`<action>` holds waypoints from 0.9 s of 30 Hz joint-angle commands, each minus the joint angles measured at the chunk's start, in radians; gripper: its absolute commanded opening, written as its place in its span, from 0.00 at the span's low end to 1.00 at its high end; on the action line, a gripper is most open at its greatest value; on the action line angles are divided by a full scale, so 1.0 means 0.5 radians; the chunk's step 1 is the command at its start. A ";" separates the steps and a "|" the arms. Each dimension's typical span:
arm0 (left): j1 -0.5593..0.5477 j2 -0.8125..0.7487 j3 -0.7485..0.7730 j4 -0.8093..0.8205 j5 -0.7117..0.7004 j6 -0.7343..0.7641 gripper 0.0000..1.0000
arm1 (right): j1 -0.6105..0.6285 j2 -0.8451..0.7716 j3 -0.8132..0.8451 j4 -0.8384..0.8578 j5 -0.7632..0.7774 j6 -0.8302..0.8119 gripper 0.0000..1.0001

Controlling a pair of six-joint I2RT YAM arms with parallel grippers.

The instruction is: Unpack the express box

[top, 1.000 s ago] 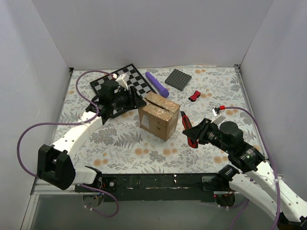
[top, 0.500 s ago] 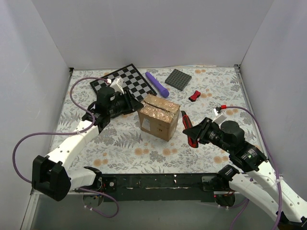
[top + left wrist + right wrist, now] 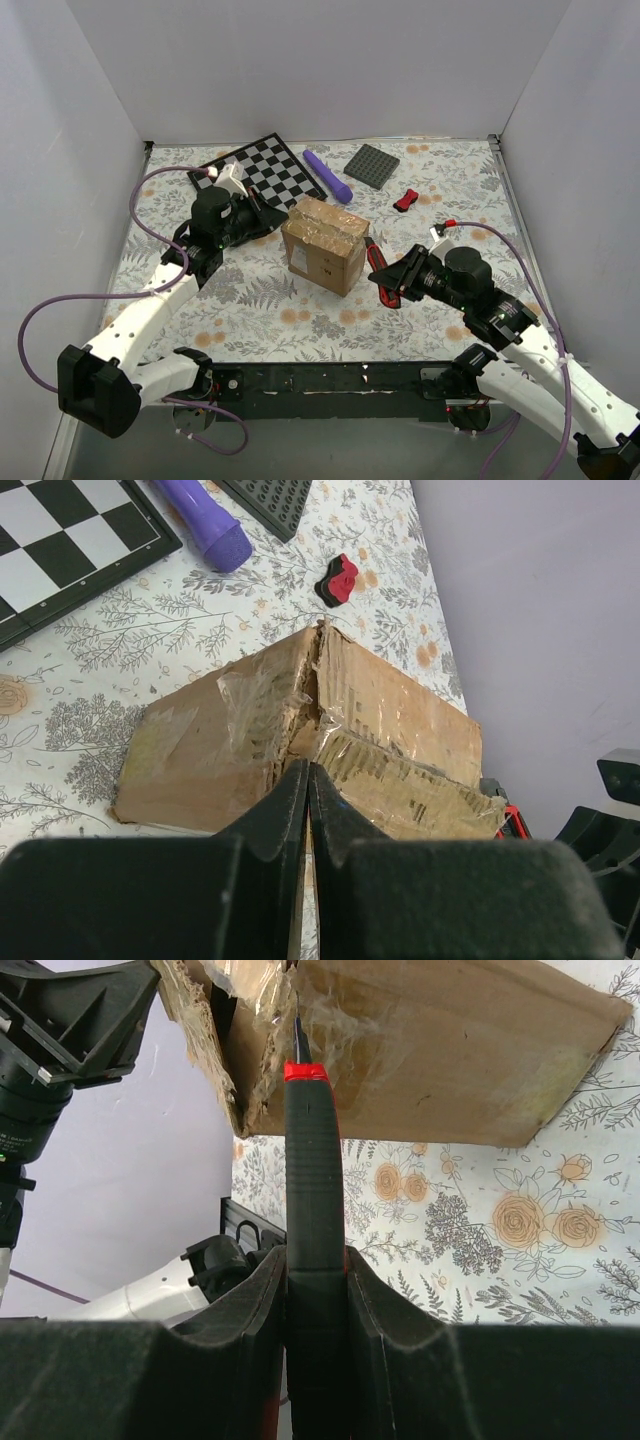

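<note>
The right gripper (image 3: 315, 1260) is pinching a knife (image 3: 312, 1150) by its black handle, and the thin blade is poking out past the red end. The blade tip is pointing into the torn crack in the top of the box (image 3: 450, 1050), right by the shiny tape (image 3: 330, 1020). I cannot tell if the tip is touching the cardboard or sitting just beside it.

The left gripper (image 3: 308, 780) is on the other side of the box. Its fingers are pressed together and nothing is showing between them. Its tips are sitting at the box's top edge, in line with the same crack.

The box is standing on the table (image 3: 250, 310), between the two arms. Behind the box are lying a chessboard (image 3: 260, 172), a purple stick (image 3: 328, 175), a grey plate (image 3: 372, 165) and a red clip (image 3: 405, 200), all apart from it.

The job looks to be at the cutting step. The tape is ripped, but the flaps are not open yet. Next, the knife probably needs sliding along the crack, gently, with the left gripper steadying the box so it is not skidding away.
</note>
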 commanded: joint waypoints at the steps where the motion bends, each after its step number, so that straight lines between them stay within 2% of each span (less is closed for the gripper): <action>1: -0.004 -0.033 -0.026 0.019 -0.037 0.028 0.00 | -0.009 0.009 0.057 0.198 -0.042 0.049 0.01; 3: -0.004 -0.033 -0.026 0.016 -0.065 0.028 0.00 | -0.009 0.009 0.061 0.177 -0.030 0.043 0.01; 4: -0.004 -0.026 -0.017 0.016 -0.068 0.025 0.04 | -0.012 0.015 0.061 0.170 -0.024 0.039 0.01; 10: -0.004 0.081 0.026 0.013 0.027 0.031 0.42 | -0.012 0.012 0.027 0.195 -0.009 0.058 0.01; 11: -0.004 0.093 0.023 0.009 0.033 0.031 0.45 | -0.018 0.006 0.027 0.198 0.004 0.058 0.01; 19: -0.004 0.130 -0.017 0.022 0.061 0.007 0.63 | -0.034 0.037 0.036 0.186 0.019 0.052 0.01; 21: -0.007 0.133 -0.020 0.031 0.098 0.019 0.65 | -0.040 0.037 0.027 0.189 0.025 0.052 0.01; 23: -0.004 0.151 -0.026 0.049 0.141 0.025 0.63 | -0.046 0.043 0.008 0.201 0.013 0.055 0.01; 26: -0.004 0.161 -0.054 0.086 0.217 0.022 0.49 | -0.055 0.058 -0.001 0.229 -0.015 0.073 0.01; 27: -0.004 0.152 -0.063 0.095 0.227 0.016 0.40 | -0.055 0.058 -0.010 0.238 -0.018 0.079 0.01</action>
